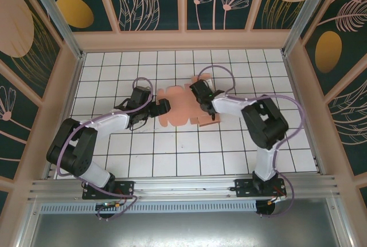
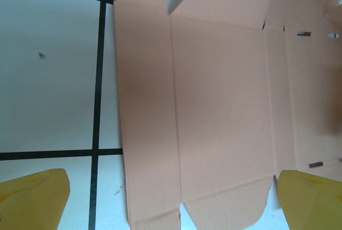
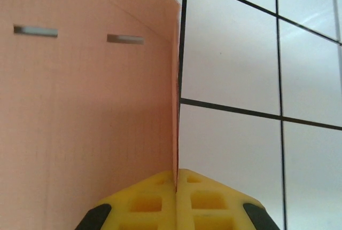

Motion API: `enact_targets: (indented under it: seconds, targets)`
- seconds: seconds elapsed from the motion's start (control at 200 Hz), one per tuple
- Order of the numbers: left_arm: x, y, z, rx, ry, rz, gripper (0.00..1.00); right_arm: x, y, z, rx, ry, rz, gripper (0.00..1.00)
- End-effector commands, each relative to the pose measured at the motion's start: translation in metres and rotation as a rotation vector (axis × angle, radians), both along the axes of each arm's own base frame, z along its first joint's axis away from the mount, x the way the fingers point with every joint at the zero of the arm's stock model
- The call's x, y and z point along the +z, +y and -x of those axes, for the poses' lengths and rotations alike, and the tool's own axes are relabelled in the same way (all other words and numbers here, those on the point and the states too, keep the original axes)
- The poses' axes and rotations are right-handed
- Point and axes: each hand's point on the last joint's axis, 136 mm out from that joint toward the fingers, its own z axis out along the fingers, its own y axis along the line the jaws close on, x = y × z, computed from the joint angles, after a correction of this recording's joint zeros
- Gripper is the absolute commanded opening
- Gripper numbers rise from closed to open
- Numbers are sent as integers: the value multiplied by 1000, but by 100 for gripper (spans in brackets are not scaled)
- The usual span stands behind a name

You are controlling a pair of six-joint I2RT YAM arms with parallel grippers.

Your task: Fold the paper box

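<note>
- Paper box (image 1: 179, 108): lying as a flat die-cut sheet near the centre of the tiled table (image 1: 172, 155).
- Left gripper (image 1: 164, 108): hovering, jaws spread wide, over the sheet's 9 o'clock edge.
- Right gripper (image 3: 176, 179): pinching the sheet's edge at 2 o'clock.

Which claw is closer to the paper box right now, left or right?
Right. The right claw is shut on the edge of one panel of the paper box, so it is touching it. The left claw is open above the sheet's left end, gripping nothing.
</note>
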Motion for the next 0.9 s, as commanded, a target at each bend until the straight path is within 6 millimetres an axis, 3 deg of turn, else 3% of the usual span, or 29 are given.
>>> enact_targets:
  seconds: [0.0, 0.185, 0.34, 0.465, 0.701, 0.896]
  targets:
    - [25, -9, -12, -41, -83, 48, 99, 41, 29, -9, 142, -99, -240, 0]
    - [73, -38, -36, -128, -190, 138, 99, 60, 36, -7, 262, -166, -374, 0]
    - [123, -56, -66, -159, -271, 146, 96, 69, 36, -7, 292, -219, -368, 0]
    - [158, -83, -88, -220, -309, 171, 92, 73, 39, -7, 324, -242, -367, 0]
    - [149, -125, -120, -321, -253, 178, 77, 75, 39, -8, 345, -255, -334, 0]
    - [131, -150, -125, -426, -232, 187, 66, 76, 39, -7, 350, -251, -328, 0]
